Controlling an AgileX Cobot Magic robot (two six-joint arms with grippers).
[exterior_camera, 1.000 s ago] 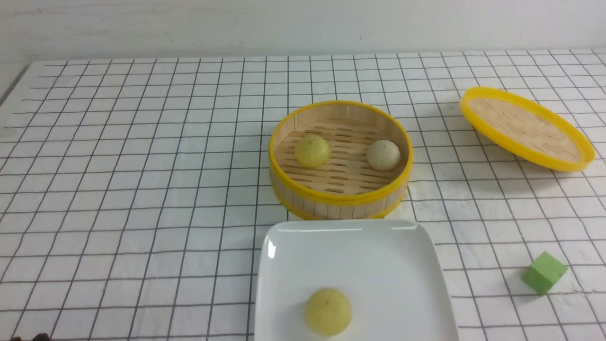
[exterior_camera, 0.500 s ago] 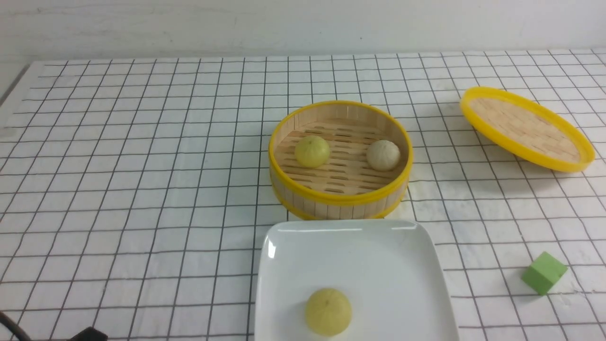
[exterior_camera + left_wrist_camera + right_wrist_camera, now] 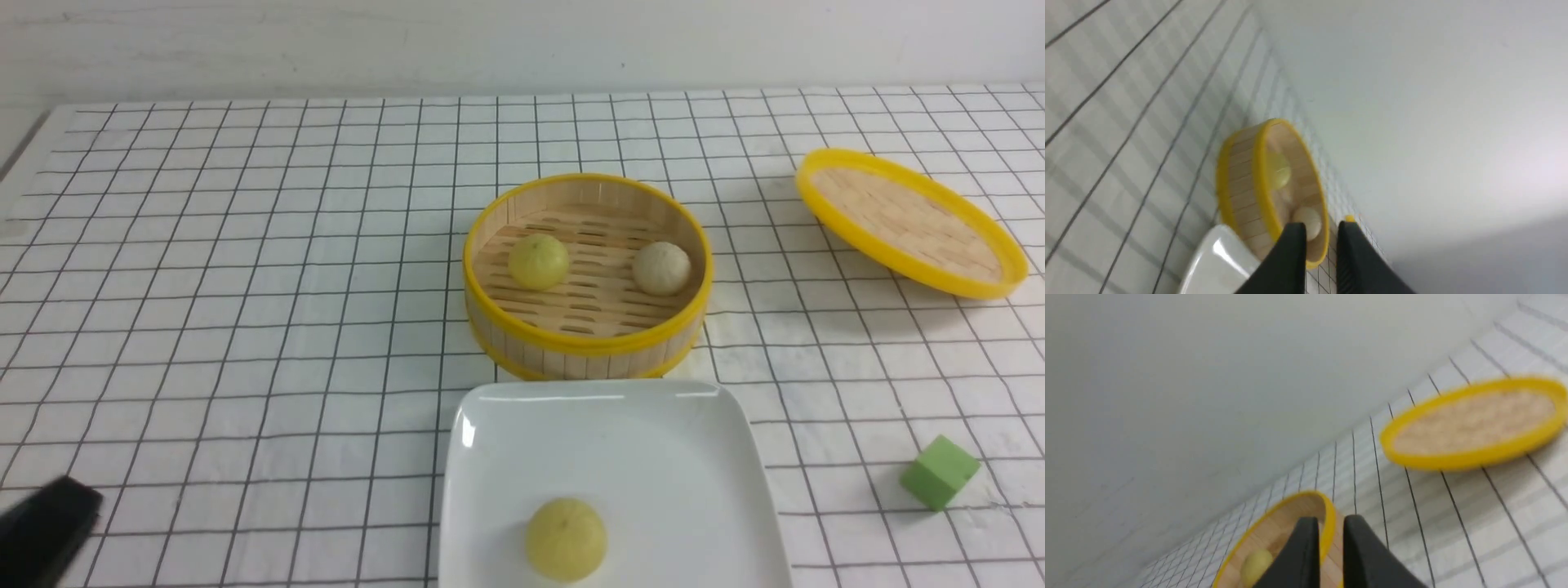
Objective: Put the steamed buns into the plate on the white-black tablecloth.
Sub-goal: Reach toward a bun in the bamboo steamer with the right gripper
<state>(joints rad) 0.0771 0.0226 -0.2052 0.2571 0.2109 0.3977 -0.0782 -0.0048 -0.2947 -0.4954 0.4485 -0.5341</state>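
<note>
I see the white-black tablecloth (image 3: 245,286) covering the table. The plate (image 3: 637,441) sits at 6 o'clock from the steamer basket (image 3: 588,343), just beside it. It is square with no long axis, and its front edge runs parallel to the near table edge. The lid (image 3: 910,220) lies at 2 o'clock, well apart.

The first yellow bun (image 3: 566,539) is on the plate, on its 6 o'clock side. Inside the basket, the second yellow bun (image 3: 539,261) is at 9 o'clock and the beige bun (image 3: 661,268) at 3 o'clock. All three are round with domes up.

The left gripper (image 3: 1322,228) and right gripper (image 3: 1327,524) each show a narrow gap with nothing held.
</note>
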